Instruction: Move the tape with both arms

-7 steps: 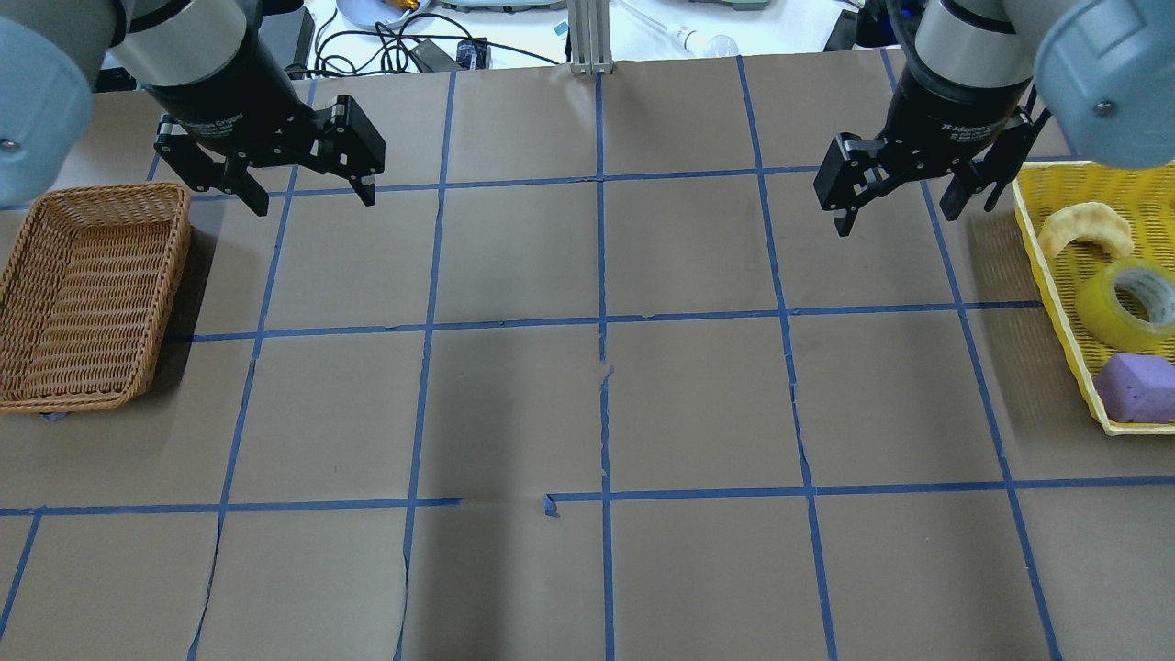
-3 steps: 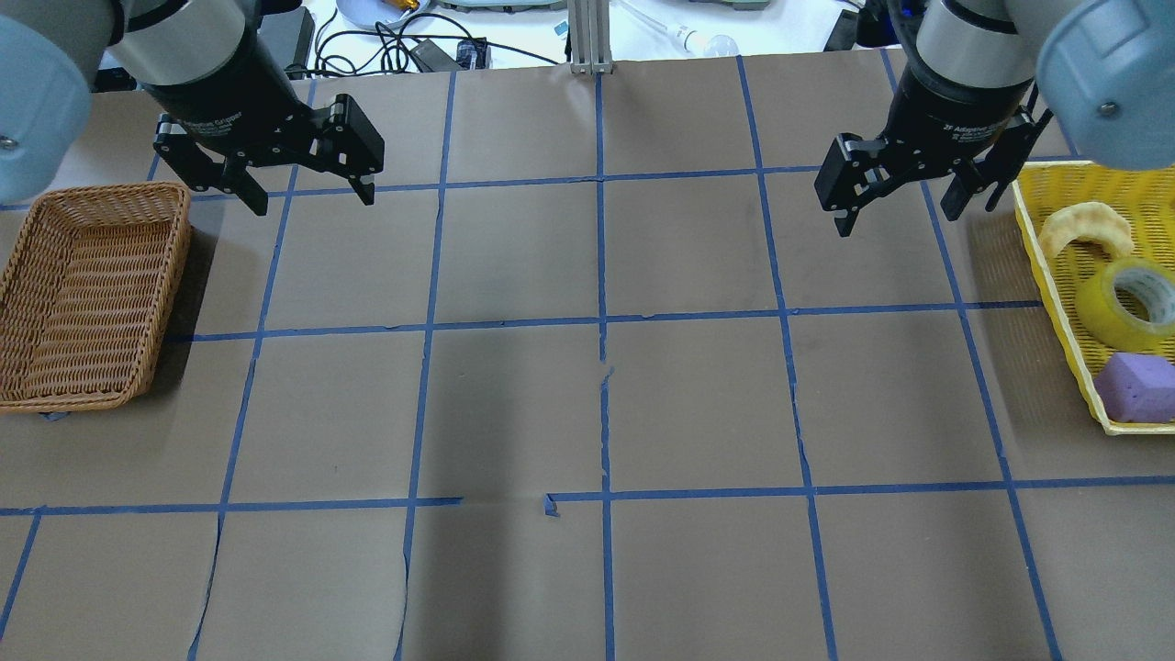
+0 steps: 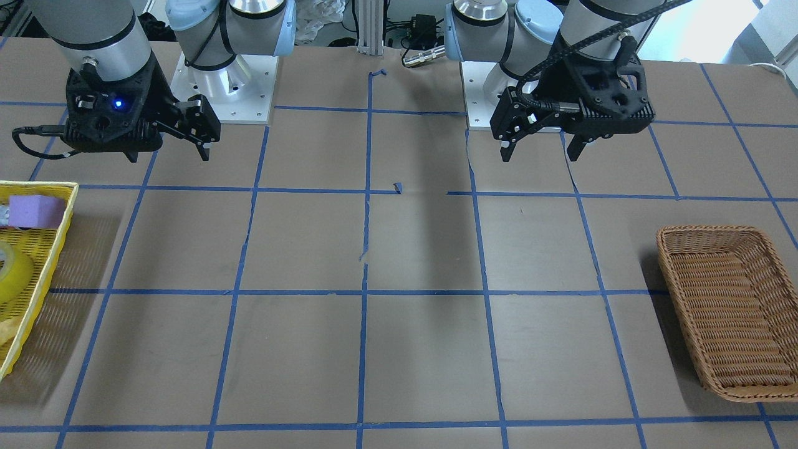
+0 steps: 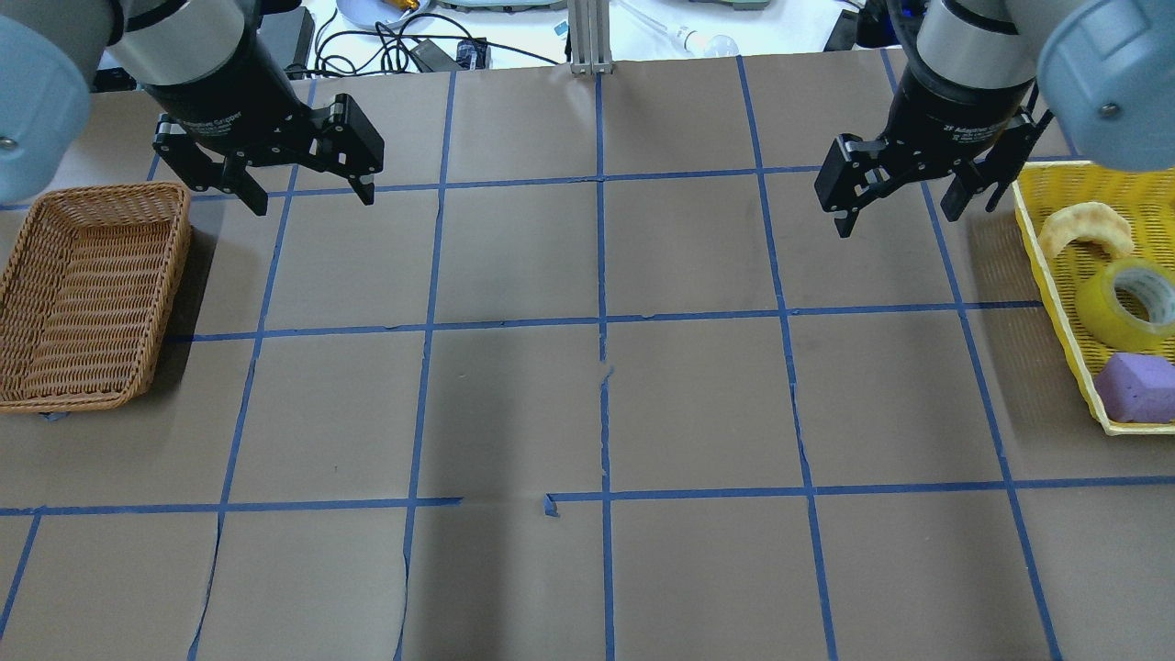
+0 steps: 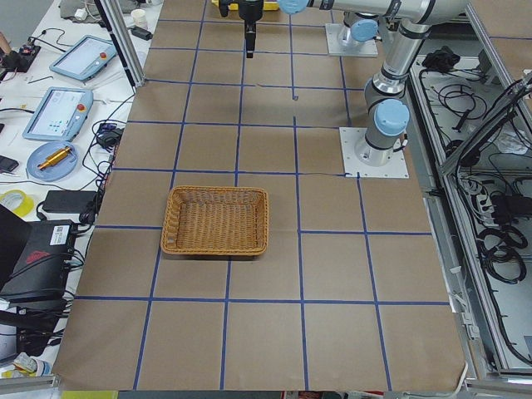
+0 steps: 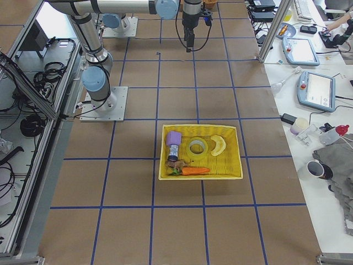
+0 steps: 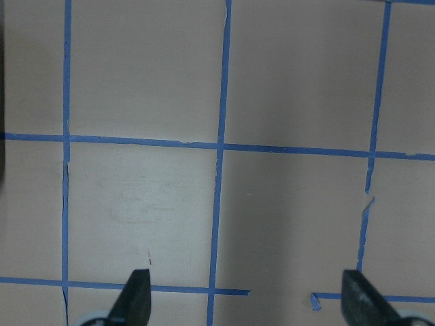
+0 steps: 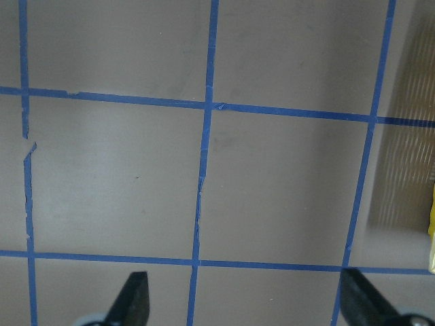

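Note:
The yellow tape roll (image 4: 1124, 305) lies in the yellow tray (image 4: 1056, 285) at the table's right edge; it also shows in the front view (image 3: 9, 271) and the right side view (image 6: 197, 147). My right gripper (image 4: 897, 220) hangs open and empty above the table, left of the tray and apart from it. It also shows in the front view (image 3: 168, 156) and its wrist view (image 8: 245, 288). My left gripper (image 4: 312, 200) hangs open and empty over the far left of the table, also seen in the front view (image 3: 539, 154) and its wrist view (image 7: 246, 288).
A brown wicker basket (image 4: 87, 294) stands empty at the table's left edge. The tray also holds a purple block (image 4: 1138, 386), a pale crescent-shaped piece (image 4: 1083, 229) and a carrot (image 6: 193, 171). Blue tape lines grid the brown table.

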`<act>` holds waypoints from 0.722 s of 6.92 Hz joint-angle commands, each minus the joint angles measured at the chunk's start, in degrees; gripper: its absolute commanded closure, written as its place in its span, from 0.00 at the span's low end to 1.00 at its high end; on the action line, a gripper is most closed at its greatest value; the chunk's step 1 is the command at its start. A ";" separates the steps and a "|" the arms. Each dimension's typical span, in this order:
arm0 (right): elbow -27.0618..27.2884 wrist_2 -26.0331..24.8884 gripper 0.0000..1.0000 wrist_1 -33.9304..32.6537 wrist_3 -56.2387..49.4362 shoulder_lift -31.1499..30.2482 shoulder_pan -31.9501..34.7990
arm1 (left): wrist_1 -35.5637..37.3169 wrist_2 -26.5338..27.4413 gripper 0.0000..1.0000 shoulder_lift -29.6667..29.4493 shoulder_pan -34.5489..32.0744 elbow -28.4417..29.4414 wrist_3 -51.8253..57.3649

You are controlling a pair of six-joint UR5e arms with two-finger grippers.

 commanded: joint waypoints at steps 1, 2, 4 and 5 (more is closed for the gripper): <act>0.07 -0.12 0.00 0.00 -0.15 0.08 0.00 | 0.00 0.09 0.00 0.00 0.00 0.00 -0.05; 0.16 0.06 0.00 -0.09 -0.06 0.26 0.00 | 0.00 0.09 0.00 0.00 0.00 -0.08 0.03; 0.95 0.14 0.00 -0.44 0.29 0.96 0.00 | 0.00 0.09 0.00 0.00 -0.09 -0.08 -0.05; 0.95 0.06 0.00 -0.87 0.03 1.40 0.00 | 0.09 0.09 0.00 0.00 -0.09 -0.09 -0.06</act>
